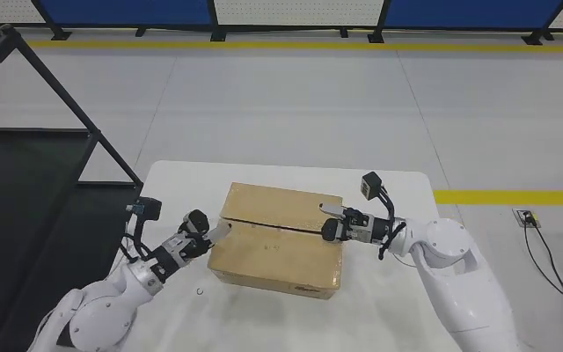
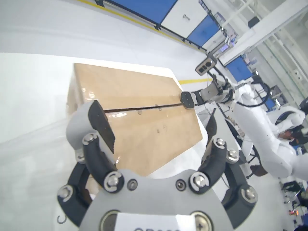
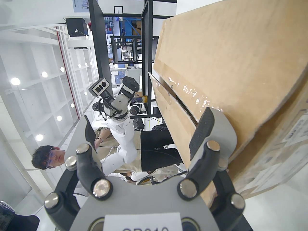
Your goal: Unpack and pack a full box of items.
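Top view has the white table (image 1: 387, 189) carrying a closed cardboard box (image 1: 273, 255) at its middle. The left gripper (image 1: 218, 232) and right gripper (image 1: 328, 220) sit at opposite ends of the flap seam (image 1: 273, 227), both with fingers spread apart. I'd say each wants one fingertip hooked under a flap edge, lifting evenly so the box doesn't skid.

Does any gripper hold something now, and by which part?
Nothing is held. The left gripper and right gripper are open, each at one end of the top seam of the closed brown cardboard box.
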Controlling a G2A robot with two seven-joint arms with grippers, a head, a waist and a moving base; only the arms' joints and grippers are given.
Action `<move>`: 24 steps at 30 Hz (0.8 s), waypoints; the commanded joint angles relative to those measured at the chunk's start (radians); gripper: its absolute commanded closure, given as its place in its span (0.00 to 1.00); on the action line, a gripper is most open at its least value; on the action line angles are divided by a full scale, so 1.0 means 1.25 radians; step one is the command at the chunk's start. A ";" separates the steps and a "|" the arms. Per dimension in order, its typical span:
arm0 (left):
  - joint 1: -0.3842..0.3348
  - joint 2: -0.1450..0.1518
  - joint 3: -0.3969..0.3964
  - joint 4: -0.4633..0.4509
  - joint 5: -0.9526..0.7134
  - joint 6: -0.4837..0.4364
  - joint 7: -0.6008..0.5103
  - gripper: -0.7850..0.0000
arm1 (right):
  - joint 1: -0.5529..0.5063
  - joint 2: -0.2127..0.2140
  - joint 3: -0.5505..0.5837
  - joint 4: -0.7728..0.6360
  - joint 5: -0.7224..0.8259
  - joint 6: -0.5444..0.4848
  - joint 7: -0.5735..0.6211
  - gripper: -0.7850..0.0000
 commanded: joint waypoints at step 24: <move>0.147 -0.003 -0.146 0.087 -0.180 -0.014 -0.001 0.00 | -0.039 0.012 0.017 0.001 0.006 -0.122 0.024 0.00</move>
